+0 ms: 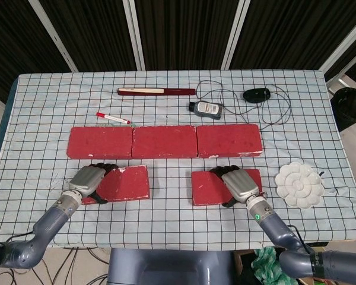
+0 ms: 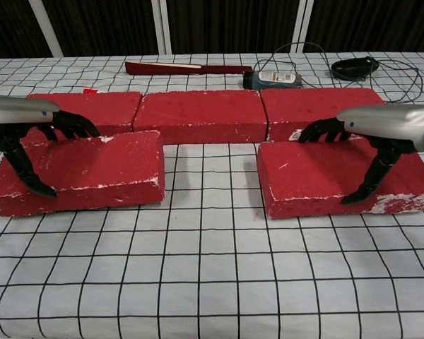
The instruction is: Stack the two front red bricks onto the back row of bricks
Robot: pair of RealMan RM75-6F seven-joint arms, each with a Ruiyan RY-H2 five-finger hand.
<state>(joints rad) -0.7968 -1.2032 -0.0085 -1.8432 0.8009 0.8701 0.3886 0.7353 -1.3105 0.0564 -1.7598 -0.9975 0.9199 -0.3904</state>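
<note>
Two red front bricks sit before a back row of three red bricks (image 1: 165, 141) (image 2: 200, 115). My left hand (image 1: 88, 180) (image 2: 30, 127) grips the left front brick (image 1: 126, 183) (image 2: 88, 173) at its left end, thumb on the near face and fingers over the far edge. That brick is raised off the cloth and tilted. My right hand (image 1: 240, 185) (image 2: 381, 131) grips the right front brick (image 1: 209, 187) (image 2: 325, 176) near its right end the same way. This brick is also lifted slightly.
Right of the bricks lies a white flower-shaped palette (image 1: 299, 184). Behind the back row are a red marker (image 1: 113, 118), a long dark-red case (image 1: 156, 91) (image 2: 180, 68), a small bottle (image 1: 206, 108) (image 2: 272, 78), and a black mouse (image 1: 256, 94) (image 2: 353, 66) with its cable.
</note>
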